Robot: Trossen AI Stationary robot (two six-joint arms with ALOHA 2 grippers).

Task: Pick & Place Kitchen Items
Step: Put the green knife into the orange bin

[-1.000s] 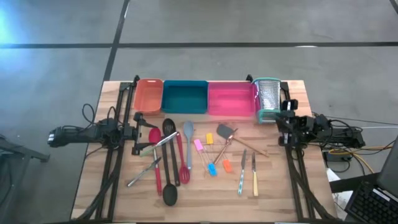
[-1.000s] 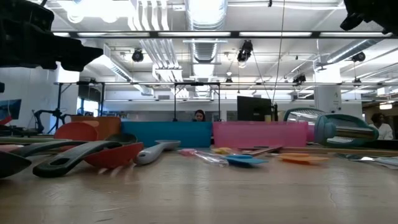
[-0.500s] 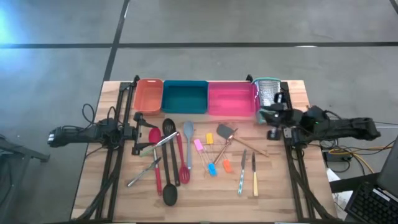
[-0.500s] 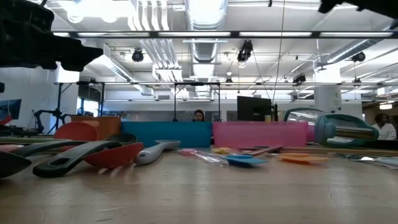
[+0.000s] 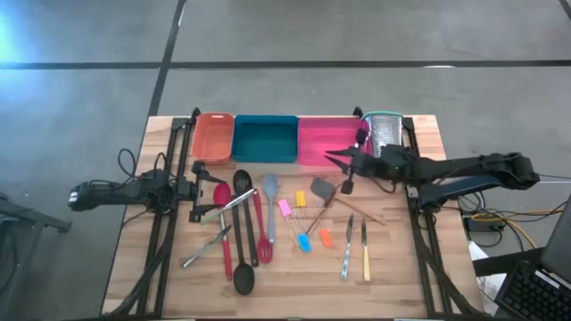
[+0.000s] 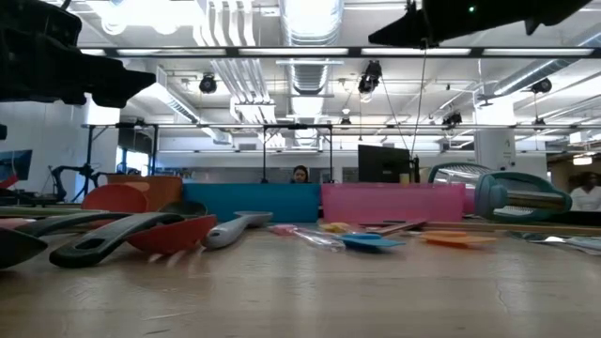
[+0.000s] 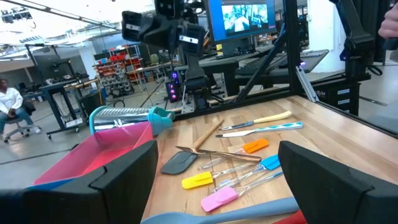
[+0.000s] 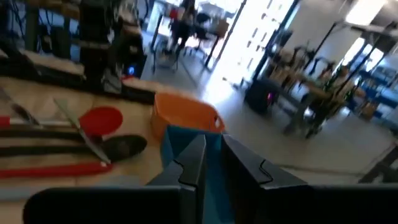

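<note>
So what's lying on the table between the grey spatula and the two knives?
In the high view, a wooden-handled tool slants across the gap between the grey spatula and the two knives, with small yellow, pink, blue and orange tools beside it.

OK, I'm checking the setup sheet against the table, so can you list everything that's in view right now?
Trays: three, orange, teal, pink, in a row along the table's far edge.
Grater: one, metal with teal trim, beside the pink tray.
Long spoons and spatulas: several, black, red, grey, left of centre.
Tongs: one, metal, among the long spoons.
Small tools: several, pink, yellow, blue, orange, centre.
Knives: two, right of centre, near edge.
People: two, in the room behind the table.
Left pincer: open, at the table's left edge.
Right pincer: over the pink tray's near edge, holding nothing.
</note>
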